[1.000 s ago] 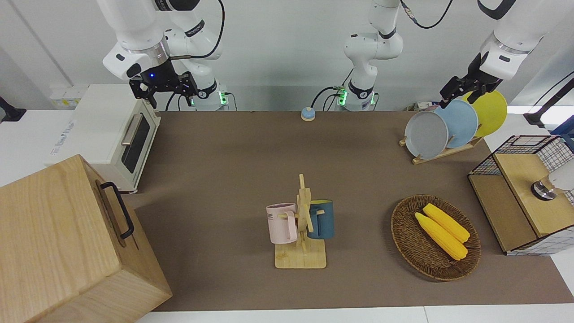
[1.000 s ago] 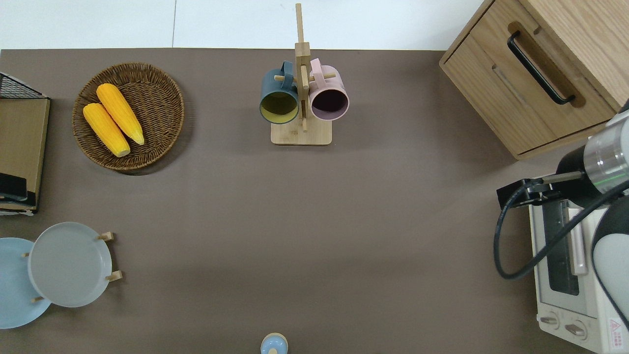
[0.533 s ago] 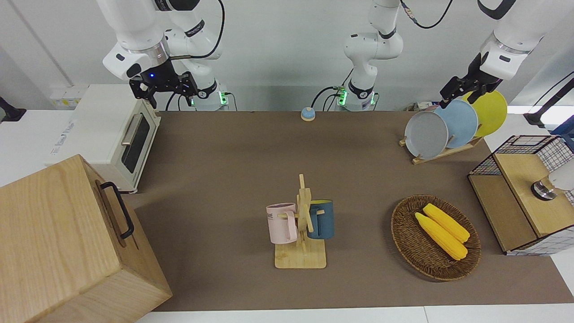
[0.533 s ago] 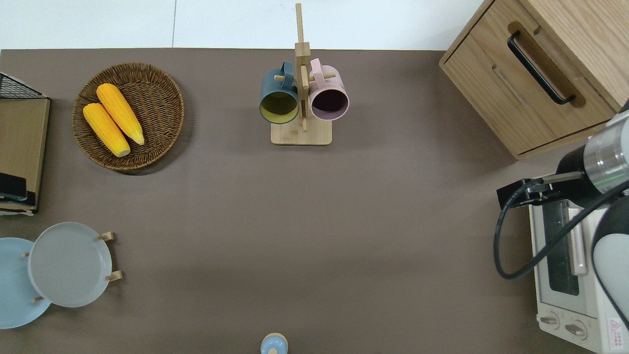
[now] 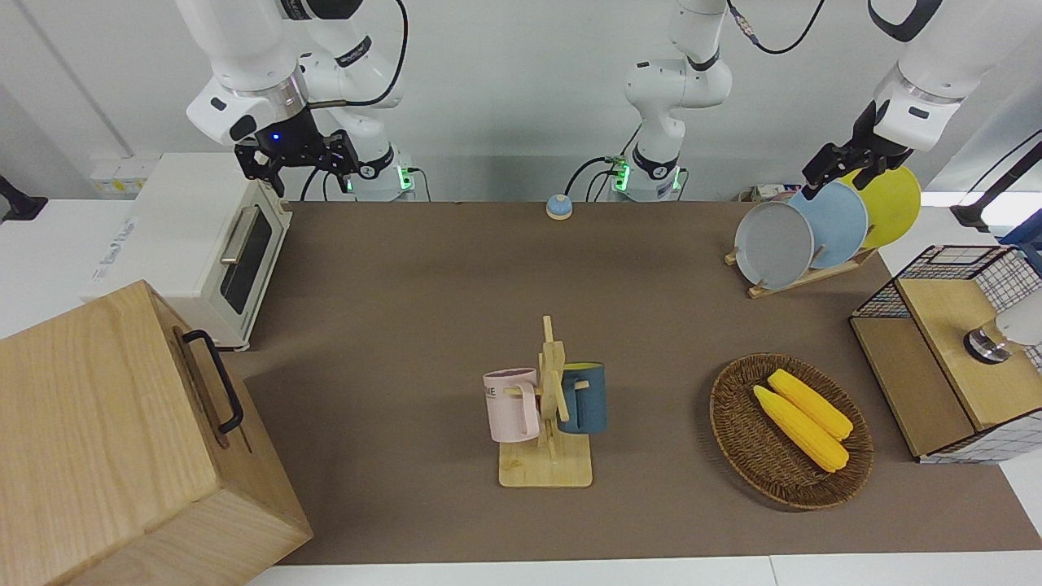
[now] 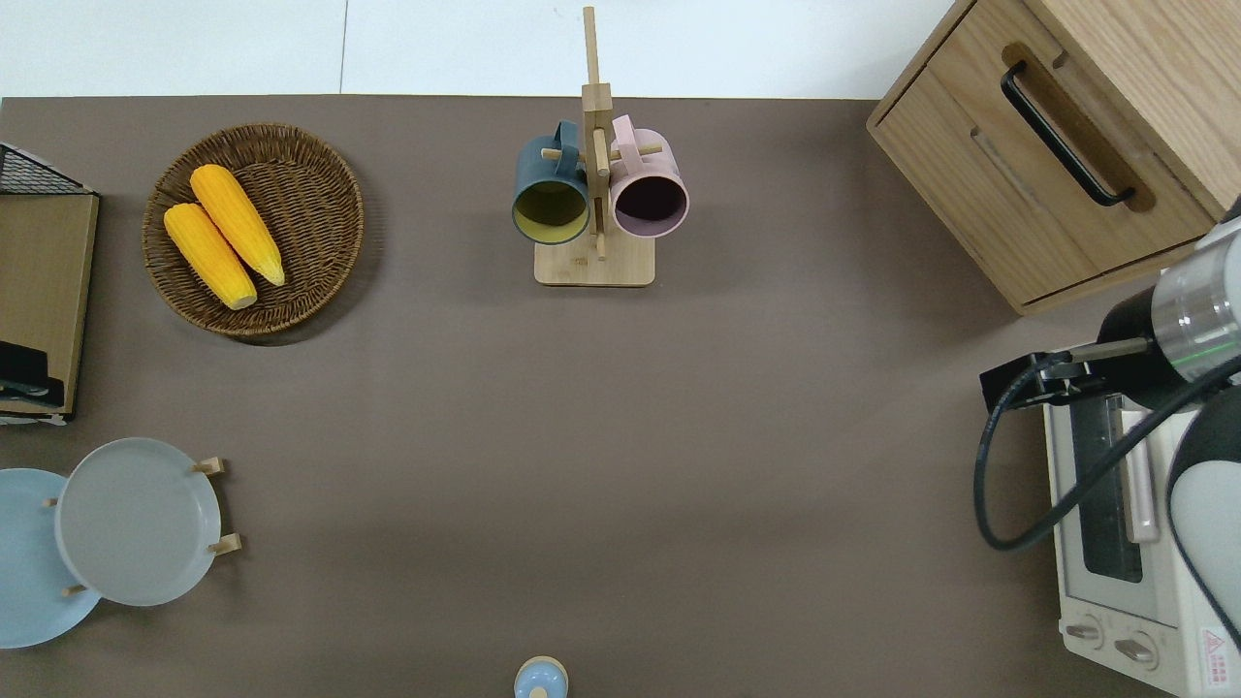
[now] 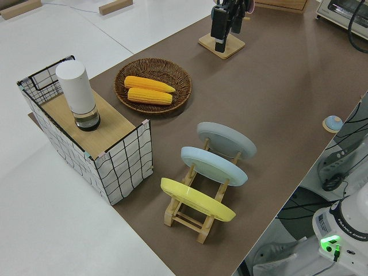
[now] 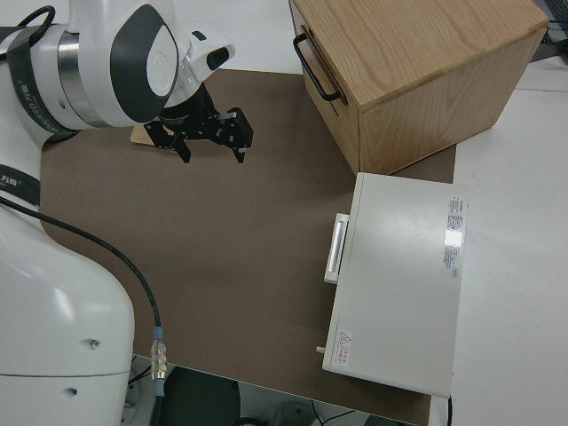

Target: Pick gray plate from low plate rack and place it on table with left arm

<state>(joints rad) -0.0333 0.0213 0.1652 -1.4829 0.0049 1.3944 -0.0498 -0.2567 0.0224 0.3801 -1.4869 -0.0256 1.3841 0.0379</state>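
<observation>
Gray plate [image 5: 773, 244]: round, plain pale gray, shallow raised rim, standing tilted on edge in the end slot of the low plate rack [image 5: 802, 278], the slot toward the middle of the table [image 5: 423, 277]. It partly overlaps the next plate in the row.

Rack: light natural wood, slanted rails with short pegs, sitting at the left arm's end of the table, close to the robots' edge.

Table: matte brown top, white edges.

Left arm [image 5: 916, 102]: white, black gripper [image 5: 842, 163], up above the rack's plates, not touching the gray plate.
</observation>
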